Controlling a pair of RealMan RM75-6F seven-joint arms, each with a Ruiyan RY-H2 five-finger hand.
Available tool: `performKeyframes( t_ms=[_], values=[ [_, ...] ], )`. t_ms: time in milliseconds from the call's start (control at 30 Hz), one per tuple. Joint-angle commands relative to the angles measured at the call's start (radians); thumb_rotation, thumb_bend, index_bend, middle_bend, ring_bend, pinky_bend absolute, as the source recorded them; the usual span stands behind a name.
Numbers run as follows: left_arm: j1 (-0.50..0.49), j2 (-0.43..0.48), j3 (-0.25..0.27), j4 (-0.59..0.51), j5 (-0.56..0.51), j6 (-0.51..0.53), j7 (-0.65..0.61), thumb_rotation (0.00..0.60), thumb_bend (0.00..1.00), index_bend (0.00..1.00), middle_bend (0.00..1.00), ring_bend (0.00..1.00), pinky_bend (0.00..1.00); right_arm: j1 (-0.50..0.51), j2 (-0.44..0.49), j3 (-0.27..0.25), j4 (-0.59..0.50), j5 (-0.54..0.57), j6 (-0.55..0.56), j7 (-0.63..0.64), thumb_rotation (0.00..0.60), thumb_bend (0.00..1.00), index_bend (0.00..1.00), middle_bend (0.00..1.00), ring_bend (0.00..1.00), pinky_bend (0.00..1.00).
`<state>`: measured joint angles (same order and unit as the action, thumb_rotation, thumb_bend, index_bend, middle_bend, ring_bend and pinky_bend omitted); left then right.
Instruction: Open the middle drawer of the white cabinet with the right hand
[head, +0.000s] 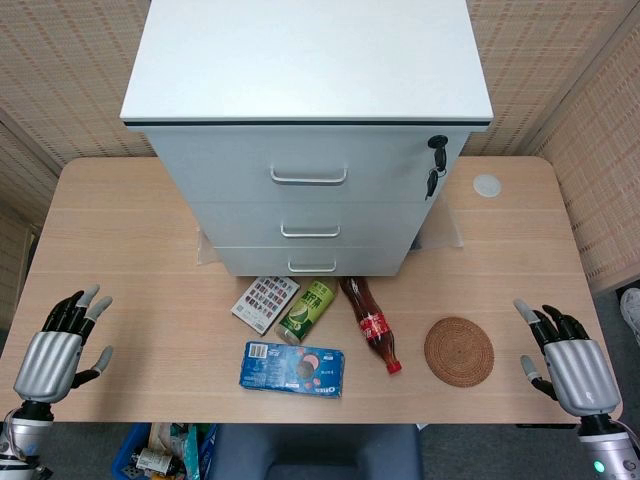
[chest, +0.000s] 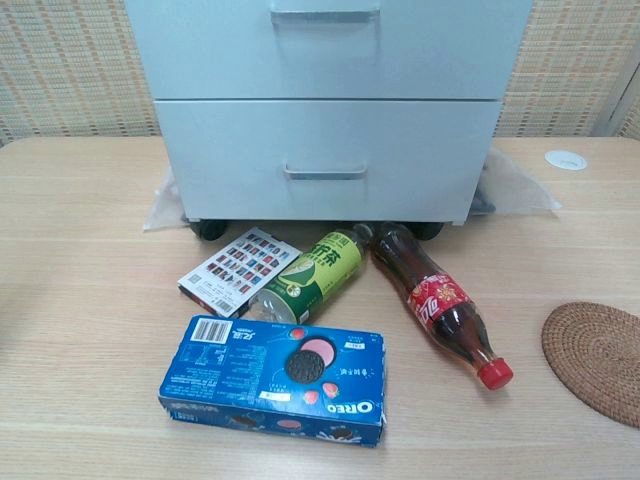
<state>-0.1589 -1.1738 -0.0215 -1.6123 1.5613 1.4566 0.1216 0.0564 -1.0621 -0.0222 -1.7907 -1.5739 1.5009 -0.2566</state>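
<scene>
Middle drawer (head: 310, 224) of the white cabinet (head: 310, 150) sits closed, contents hidden, well ahead-left of the right hand (head: 567, 357); both it and the left hand (head: 62, 345) hold nothing, fingers spread.

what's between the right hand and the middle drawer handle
In the head view, the woven coaster lies just inward of the right hand. Beyond it, bare tabletop runs up to the cabinet, toward the middle drawer handle.

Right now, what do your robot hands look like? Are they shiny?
Yes! My left hand and right hand both have shiny silver metal backs. The fingers are black with light grey tips. Each hand sits on a silver wrist, and a small green light glows low on the right wrist. I see no sleeves, but a loose cable by each wrist.
</scene>
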Motion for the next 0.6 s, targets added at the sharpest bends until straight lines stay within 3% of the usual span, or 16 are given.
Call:
performKeyframes(
  t_ms=[33,200,300,400,467,600],
  values=[
    [-0.002,0.0,-0.001,-0.002,-0.001,-0.001,0.003,0.6,0.36,0.12,0.04,0.04,0.11,-0.003,0.003,0.006,-0.002,-0.006,0.01,-0.005,0.6,0.34,0.08,0.22,0.11,0.19],
    [-0.005,0.001,-0.003,-0.005,0.002,-0.003,0.004,0.6,0.36,0.12,0.04,0.04,0.11,-0.002,0.019,0.02,-0.023,-0.021,0.027,-0.032,0.6,0.34,0.08,0.24,0.12,0.18],
    [-0.007,0.001,-0.002,-0.005,0.002,-0.006,0.001,0.6,0.36,0.12,0.04,0.04,0.11,0.008,0.035,0.034,-0.052,-0.043,0.034,-0.067,0.6,0.34,0.08,0.3,0.19,0.21],
    [-0.007,0.0,-0.003,-0.002,0.004,-0.004,-0.001,0.6,0.36,0.12,0.04,0.04,0.11,0.035,0.061,0.058,-0.096,-0.078,0.026,-0.138,0.6,0.34,0.08,0.42,0.35,0.38],
    [-0.007,0.001,-0.002,-0.002,0.008,0.0,-0.004,0.6,0.36,0.12,0.04,0.04,0.11,0.066,0.081,0.081,-0.143,-0.094,0.002,-0.191,0.6,0.34,0.09,0.54,0.51,0.57],
    [-0.005,0.002,0.0,-0.002,0.017,0.007,-0.007,0.6,0.36,0.12,0.04,0.04,0.11,0.144,0.113,0.139,-0.243,-0.087,-0.078,-0.273,0.6,0.35,0.11,0.74,0.72,0.77]
  ],
)
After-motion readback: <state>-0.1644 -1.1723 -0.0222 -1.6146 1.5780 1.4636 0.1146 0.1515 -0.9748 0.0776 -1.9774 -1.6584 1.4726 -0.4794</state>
